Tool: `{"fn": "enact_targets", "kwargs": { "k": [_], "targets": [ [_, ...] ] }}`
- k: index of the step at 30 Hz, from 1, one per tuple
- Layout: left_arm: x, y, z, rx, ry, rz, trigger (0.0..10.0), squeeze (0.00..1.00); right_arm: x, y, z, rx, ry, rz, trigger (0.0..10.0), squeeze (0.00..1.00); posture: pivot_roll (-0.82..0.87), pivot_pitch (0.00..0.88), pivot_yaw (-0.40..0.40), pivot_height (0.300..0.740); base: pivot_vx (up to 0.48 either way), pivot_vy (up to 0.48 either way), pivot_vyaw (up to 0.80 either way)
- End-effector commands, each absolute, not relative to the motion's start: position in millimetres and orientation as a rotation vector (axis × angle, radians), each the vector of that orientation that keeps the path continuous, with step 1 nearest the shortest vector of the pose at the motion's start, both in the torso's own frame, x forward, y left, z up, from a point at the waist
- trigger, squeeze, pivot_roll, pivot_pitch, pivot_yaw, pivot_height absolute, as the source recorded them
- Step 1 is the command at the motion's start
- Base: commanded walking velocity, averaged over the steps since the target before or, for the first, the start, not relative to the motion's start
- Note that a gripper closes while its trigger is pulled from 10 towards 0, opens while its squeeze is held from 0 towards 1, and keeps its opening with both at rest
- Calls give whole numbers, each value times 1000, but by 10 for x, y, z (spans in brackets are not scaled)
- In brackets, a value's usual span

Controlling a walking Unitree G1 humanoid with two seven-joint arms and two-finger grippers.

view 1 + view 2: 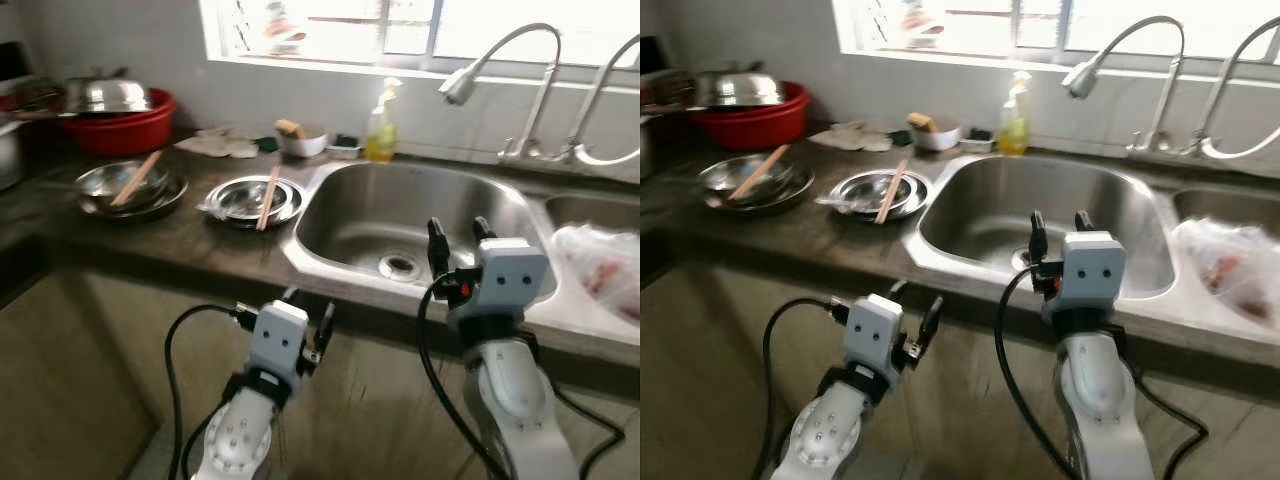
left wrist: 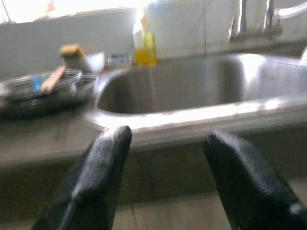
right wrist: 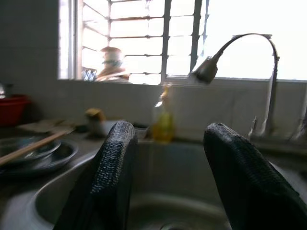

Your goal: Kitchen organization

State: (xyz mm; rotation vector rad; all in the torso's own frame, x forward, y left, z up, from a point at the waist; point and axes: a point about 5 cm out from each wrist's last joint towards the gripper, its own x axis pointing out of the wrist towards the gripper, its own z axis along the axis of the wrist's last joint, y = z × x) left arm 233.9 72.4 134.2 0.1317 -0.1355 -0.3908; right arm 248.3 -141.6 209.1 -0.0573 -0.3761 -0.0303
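Note:
A steel sink [image 1: 330,215] is set in a dark counter [image 1: 170,240]. Left of it a steel plate [image 1: 250,200] carries a pair of wooden chopsticks [image 1: 268,197], and further left a stack of steel bowls [image 1: 128,188] holds another wooden stick. My right gripper [image 1: 460,243] is raised over the sink's front rim, open and holding nothing. My left gripper [image 1: 307,318] is lower, in front of the cabinet below the counter edge, open too. Along the right wrist view the fingers [image 3: 112,177] frame the basin and a yellow soap bottle [image 3: 163,120].
A red basin [image 1: 120,125] with a steel lid stands at the back left. A soap bottle [image 1: 381,122], a small white bowl [image 1: 302,140] and a cloth [image 1: 222,145] line the wall. Two taps [image 1: 520,90] rise behind the sink. A plastic bag [image 1: 600,265] lies in the right basin.

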Motion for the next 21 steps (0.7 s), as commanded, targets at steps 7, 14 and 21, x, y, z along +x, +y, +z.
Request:
{"fn": "enact_targets", "kwargs": {
  "k": [7, 14, 21],
  "targets": [
    [2349, 709, 1373, 138, -149, -396, 10000, 0, 2469, -1410, 2085, -57, -375, -29, 10000, 0, 59, 0, -27, 740, -308, 0, 0],
    [2342, 706, 1369, 138, -147, -394, 10000, 0, 2466, -1375, 2028, -55, -348, 2, 10000, 0, 60, 0, -34, 740, -309, 0, 0],
    [2333, 691, 1364, 135, -148, -396, 10000, 0, 2439, -1361, 1848, -65, -275, 31, 10000, 0, 57, 0, -34, 740, -303, 0, 0]
  ]
}}
